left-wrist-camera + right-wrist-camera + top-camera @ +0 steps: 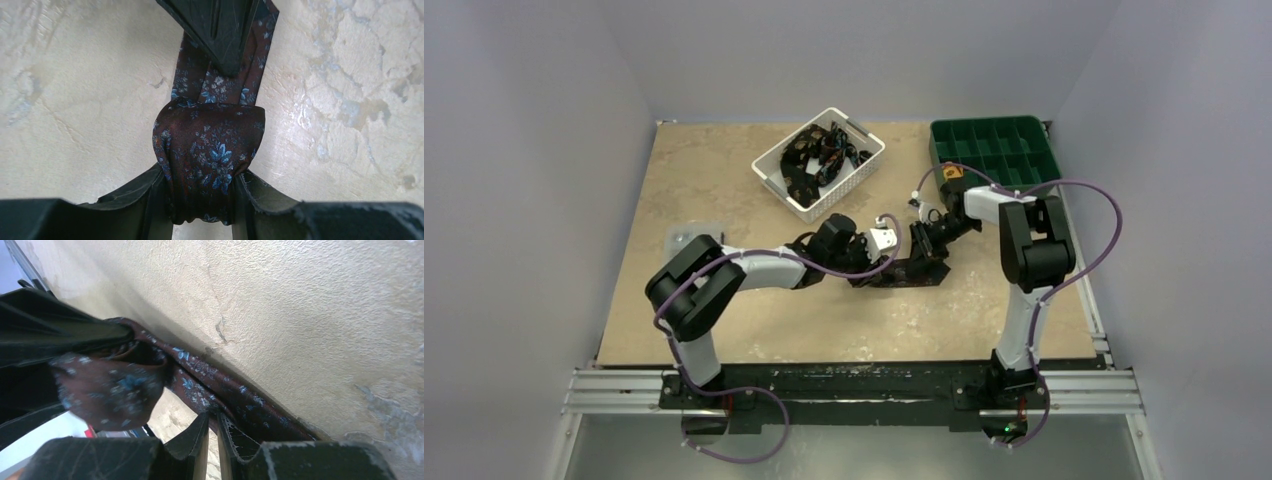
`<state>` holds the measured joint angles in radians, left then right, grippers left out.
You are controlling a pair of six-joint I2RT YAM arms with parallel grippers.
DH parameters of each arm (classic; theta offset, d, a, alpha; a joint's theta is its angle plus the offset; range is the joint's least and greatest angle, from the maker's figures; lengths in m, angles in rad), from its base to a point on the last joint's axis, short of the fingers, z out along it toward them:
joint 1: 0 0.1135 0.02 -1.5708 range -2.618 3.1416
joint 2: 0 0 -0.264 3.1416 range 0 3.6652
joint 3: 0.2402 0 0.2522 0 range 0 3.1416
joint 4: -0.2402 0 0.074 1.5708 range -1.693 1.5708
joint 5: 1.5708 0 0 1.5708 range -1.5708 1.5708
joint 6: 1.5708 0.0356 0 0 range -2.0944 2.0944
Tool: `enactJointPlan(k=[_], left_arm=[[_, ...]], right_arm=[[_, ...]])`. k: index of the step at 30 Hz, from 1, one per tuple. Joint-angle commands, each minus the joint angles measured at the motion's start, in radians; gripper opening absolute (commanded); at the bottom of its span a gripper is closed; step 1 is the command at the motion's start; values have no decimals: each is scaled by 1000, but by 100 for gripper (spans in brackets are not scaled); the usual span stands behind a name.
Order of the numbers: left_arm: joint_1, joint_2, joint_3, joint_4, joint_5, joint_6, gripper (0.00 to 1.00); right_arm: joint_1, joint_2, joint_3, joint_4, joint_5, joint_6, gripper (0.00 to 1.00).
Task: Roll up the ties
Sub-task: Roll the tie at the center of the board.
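Brown tie (207, 150) partly rolled | left jaws clamp the roll | right jaws nearly closed, pinching tail

no readable text, no labels, no brand marks, no numbers on anything in view

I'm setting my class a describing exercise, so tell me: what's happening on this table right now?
The left gripper clamps the rolled end of a patterned tie mid-table. The right gripper rests its tips on the flat tail; whether they pinch it is unclear. More ties wait in the white basket behind.
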<state>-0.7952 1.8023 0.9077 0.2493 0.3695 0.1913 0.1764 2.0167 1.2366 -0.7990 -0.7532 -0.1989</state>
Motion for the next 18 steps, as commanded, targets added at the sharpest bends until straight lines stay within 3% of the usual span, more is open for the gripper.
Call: enactJointPlan(k=[1, 7, 14, 18], left_arm=[[1, -101, -10, 58, -63, -60, 12], [0, -66, -10, 17, -95, -8, 13], [-8, 20, 16, -186, -123, 141, 17], [-29, 55, 50, -281, -147, 175, 20]], right_arm=[[6, 72, 1, 48, 246, -34, 14], [7, 73, -7, 47, 258, -44, 14], [7, 76, 4, 35, 252, -60, 15], [8, 55, 47, -6, 143, -96, 18]])
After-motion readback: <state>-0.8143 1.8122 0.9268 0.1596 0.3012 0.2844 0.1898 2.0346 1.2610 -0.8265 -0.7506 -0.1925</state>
